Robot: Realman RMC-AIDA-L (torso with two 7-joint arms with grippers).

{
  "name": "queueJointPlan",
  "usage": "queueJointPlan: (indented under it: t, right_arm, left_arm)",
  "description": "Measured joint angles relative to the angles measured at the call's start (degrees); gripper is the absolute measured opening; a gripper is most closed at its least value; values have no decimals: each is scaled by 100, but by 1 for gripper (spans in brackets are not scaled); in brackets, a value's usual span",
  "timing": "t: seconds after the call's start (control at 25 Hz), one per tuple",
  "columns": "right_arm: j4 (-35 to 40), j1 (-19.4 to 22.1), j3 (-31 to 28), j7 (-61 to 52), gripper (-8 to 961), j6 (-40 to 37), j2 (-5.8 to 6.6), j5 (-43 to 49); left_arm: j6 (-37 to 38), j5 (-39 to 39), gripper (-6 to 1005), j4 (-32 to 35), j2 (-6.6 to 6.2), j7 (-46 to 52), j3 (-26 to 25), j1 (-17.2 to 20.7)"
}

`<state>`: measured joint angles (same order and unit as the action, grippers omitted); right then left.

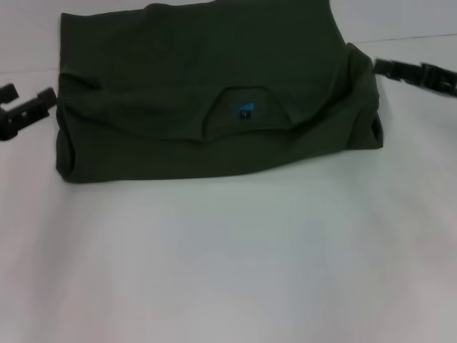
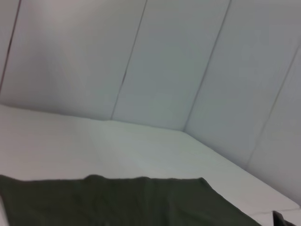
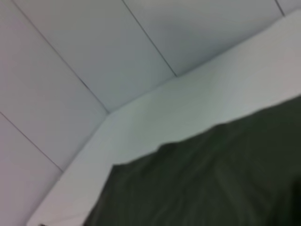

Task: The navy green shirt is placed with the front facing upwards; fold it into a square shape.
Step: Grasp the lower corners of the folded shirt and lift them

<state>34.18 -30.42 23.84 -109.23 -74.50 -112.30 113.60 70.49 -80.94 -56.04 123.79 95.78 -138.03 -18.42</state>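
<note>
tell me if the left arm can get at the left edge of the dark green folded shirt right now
Probably yes. The left end effector sits on the white table just beside the left edge of the dark olive-green cotton shirt, and nothing lies between them. The right end effector is off at the opposite side.

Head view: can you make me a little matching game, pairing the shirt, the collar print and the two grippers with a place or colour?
Things:
1. navy green shirt
2. collar print
3. left gripper
4. right gripper

Descriptions:
A. bright blue
B. black, beside the shirt's left edge
C. dark olive, folded on the white table
D. black, by the shirt's right edge, farther back

Pairs: 1-C, 2-A, 3-B, 4-D
</note>
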Motion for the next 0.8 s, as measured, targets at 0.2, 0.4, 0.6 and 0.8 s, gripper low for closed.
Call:
queueJointPlan:
  t: [0.2,0.4,0.6,0.8]
  right_arm:
    - [12,264,42,-68,578,-76,169,123]
    - [44,276,51,-226,579,-74,271,749]
    - [49,204,60,-294,571,32,294,1160]
    - [52,72,68,-366,567,255,271,1494]
  left_arm:
    - [167,3,911,137,6,2,31,81]
    - [306,56,911,224,4,1,53,81]
    - [343,182,910,358,-22,2,84,54]
    - [353,439,910,377,-13,5,120,39]
